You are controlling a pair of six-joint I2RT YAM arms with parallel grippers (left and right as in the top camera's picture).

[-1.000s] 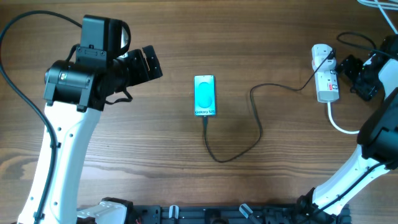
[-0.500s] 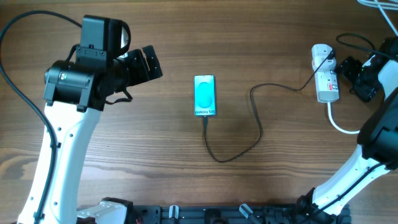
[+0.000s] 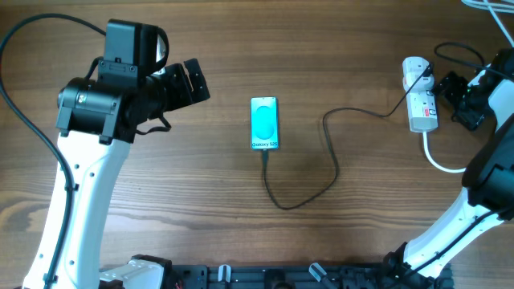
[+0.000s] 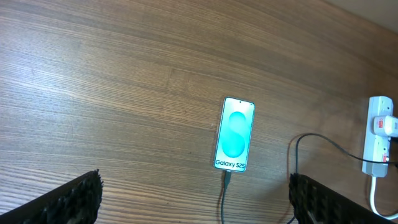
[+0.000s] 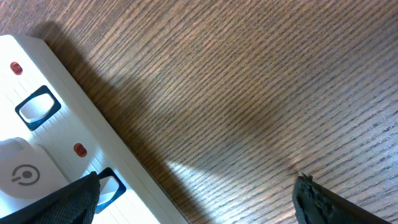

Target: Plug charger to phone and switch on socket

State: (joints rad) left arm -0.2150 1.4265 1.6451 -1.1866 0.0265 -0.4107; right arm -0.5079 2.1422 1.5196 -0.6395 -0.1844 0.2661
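Observation:
The phone lies face up mid-table with a teal screen; it also shows in the left wrist view. The thin black charger cable has its tip at the phone's bottom edge and loops right to the white socket strip. My left gripper is open and empty, raised left of the phone. My right gripper is open just right of the socket. In the right wrist view one open finger sits over a rocker switch on the socket.
A white adapter is plugged into the strip's far end. The strip's thick white cord curves toward the right arm's elbow. White cables lie at the far right corner.

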